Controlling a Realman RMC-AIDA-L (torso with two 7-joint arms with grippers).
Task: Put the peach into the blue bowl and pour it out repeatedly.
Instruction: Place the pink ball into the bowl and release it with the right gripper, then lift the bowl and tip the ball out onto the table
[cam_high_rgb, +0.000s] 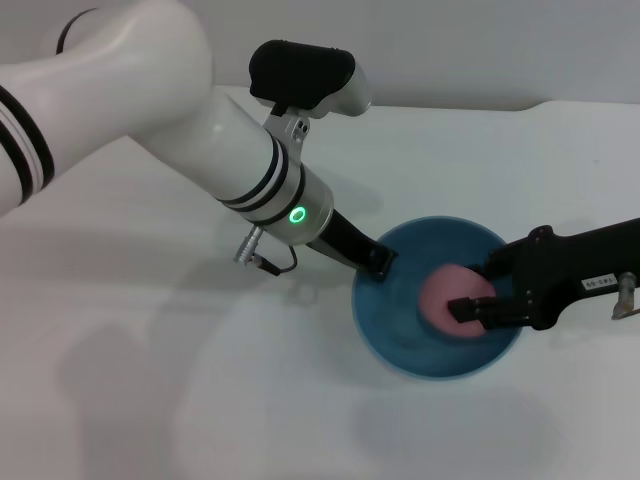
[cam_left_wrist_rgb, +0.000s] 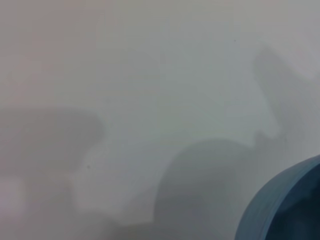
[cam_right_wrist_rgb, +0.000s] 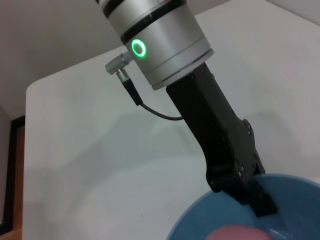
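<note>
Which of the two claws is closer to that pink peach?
The right gripper: its fingers sit right around the peach inside the blue bowl. The left gripper is at the bowl's left rim, apart from the fruit.

A plain white table (cam_high_rgb: 150, 330) filled nearly the whole scene, its surface matte and marked with soft grey shadows. Behind its far edge stood a pale wall (cam_high_rgb: 480, 45). Beside the table's corner, a dark strip of floor (cam_right_wrist_rgb: 10, 175) showed.

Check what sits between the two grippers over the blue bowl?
Head view: the small pink toy peach, inside the light-blue plastic bowl, lies between left gripper on the rim and right gripper.
</note>
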